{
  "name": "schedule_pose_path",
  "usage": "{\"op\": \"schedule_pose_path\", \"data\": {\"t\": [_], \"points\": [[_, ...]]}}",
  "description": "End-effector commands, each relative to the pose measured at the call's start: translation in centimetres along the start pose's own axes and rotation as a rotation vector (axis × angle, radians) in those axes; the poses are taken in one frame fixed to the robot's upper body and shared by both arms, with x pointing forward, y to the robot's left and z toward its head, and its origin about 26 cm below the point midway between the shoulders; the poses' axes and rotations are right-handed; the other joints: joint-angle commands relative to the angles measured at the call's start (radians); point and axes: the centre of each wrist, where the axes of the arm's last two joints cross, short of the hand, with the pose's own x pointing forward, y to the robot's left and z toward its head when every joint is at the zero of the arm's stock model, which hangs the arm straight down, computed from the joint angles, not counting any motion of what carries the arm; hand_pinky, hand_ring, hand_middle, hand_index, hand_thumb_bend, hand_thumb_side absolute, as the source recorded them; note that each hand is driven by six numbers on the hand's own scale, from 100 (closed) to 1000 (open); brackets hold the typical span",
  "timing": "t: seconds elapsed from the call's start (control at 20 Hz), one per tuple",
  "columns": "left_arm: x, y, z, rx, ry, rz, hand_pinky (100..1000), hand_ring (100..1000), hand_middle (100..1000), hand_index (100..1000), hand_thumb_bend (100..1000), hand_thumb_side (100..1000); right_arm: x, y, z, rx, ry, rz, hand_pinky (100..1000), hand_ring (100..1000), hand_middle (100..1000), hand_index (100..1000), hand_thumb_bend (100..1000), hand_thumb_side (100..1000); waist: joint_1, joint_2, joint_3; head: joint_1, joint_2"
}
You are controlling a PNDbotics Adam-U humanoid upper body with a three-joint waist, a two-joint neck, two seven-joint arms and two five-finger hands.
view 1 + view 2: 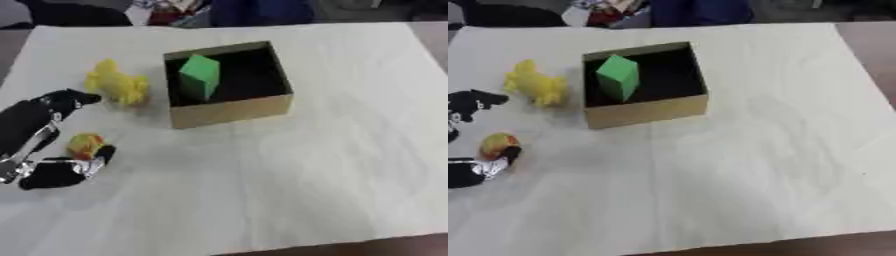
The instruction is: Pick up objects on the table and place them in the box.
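A brown cardboard box [229, 111] with a dark inside sits on a wide white cloth-covered table [306, 175]; the cloth looks soft, with faint creases. A bright green block with flat sides and sharp corners [200, 75] stands tilted in the left part of the box, a little clear of the left wall. Just to the left of the box, on the cloth, lies a lumpy yellow toy [116, 83] with a bumpy shape; what it is I cannot make out. Nearer the front left there is a small round thing, yellow with a red-orange patch [84, 144]. The robot's black and silver left hand [66, 169] comes in from the left edge; its fingers and thumb are wide open, raised above the cloth near the small round thing, and it is not grasping it. The right hand does not show.
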Motion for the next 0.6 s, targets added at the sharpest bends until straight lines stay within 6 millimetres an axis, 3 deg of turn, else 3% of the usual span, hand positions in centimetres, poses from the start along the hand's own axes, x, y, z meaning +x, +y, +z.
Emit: {"op": "schedule_pose_path", "data": {"t": [0.05,0.35,0.5,0.6], "points": [[-0.3,1.5,0.0,-0.016,0.004,-0.051,692,826,807,932,374,505,0.7,-0.6,-0.4,-0.007,-0.028,0.014,885,803,693,890,100,1000,0.002,-0.024,0.002,0.002,-0.008],[-1.2,1.6,-0.1,-0.097,0.052,-0.080,718,834,810,937,460,531,0.6,-0.5,-0.3,-0.010,-0.028,0.009,886,802,688,887,100,1000,0.004,-0.025,0.006,0.002,-0.008],[-2.2,1.8,-0.3,-0.125,0.101,-0.117,739,840,810,942,625,561,0.6,-0.5,-0.3,-0.009,-0.026,0.007,886,801,682,879,100,1000,0.005,-0.026,0.008,0.001,-0.008],[-2.9,2.0,-0.6,-0.138,0.133,-0.146,751,844,811,946,682,564,0.6,-0.4,-0.3,-0.006,-0.025,0.006,886,800,680,877,100,1000,0.006,-0.027,0.009,0.001,-0.008]]}}
